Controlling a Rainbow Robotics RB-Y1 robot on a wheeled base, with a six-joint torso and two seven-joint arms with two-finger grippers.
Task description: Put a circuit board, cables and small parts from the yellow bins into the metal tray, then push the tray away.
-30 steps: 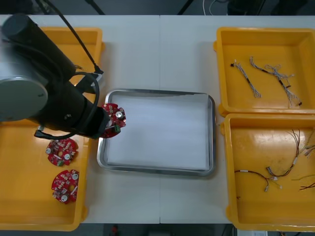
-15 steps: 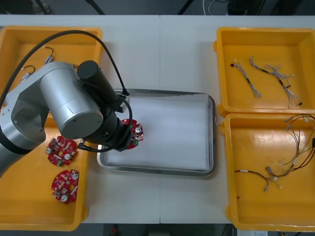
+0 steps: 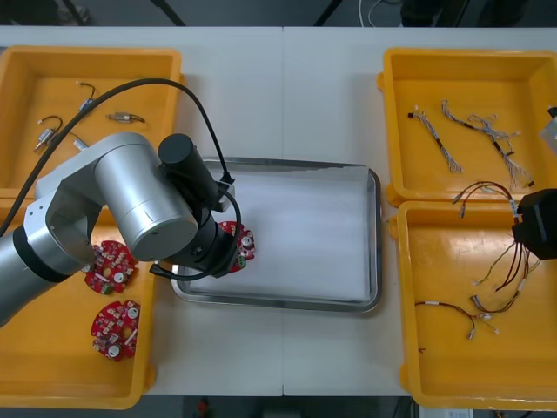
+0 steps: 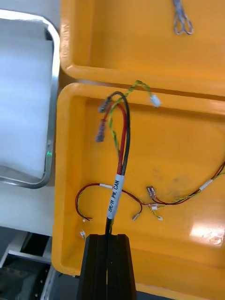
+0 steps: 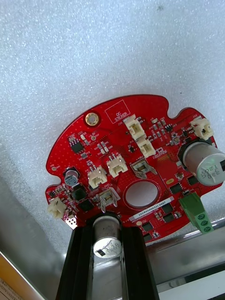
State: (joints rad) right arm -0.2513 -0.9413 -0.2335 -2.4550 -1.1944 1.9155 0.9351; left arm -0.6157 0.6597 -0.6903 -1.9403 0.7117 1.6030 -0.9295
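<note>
My left gripper (image 5: pixel 107 233) is shut on a silver can-shaped part at the edge of a round red circuit board (image 5: pixel 131 164). It holds the board low over the white inside of the metal tray (image 3: pixel 374 235), at the tray's left end. In the front view the board (image 3: pixel 239 245) peeks out from under the left arm. My right gripper (image 4: pixel 108 243) is shut on a black, red and yellow cable bundle (image 4: pixel 118 154) with a white label. The bundle (image 3: pixel 487 189) hangs lifted over the near right yellow bin (image 3: pixel 435 366), with my right gripper (image 3: pixel 525 233) at the view's right edge.
Two more red boards (image 3: pixel 110 266) (image 3: pixel 115 329) lie in the near left bin. The far left bin (image 3: pixel 104 59) holds small metal parts (image 3: pixel 122 116). Twisted cables (image 3: pixel 479 131) lie in the far right bin, and loose cables (image 3: pixel 461 313) in the near right bin.
The left arm carried the board from the tray's left rim to over its white inside and lowered it. The right gripper came into view, lifting the cable bundle out of the near right bin.
</note>
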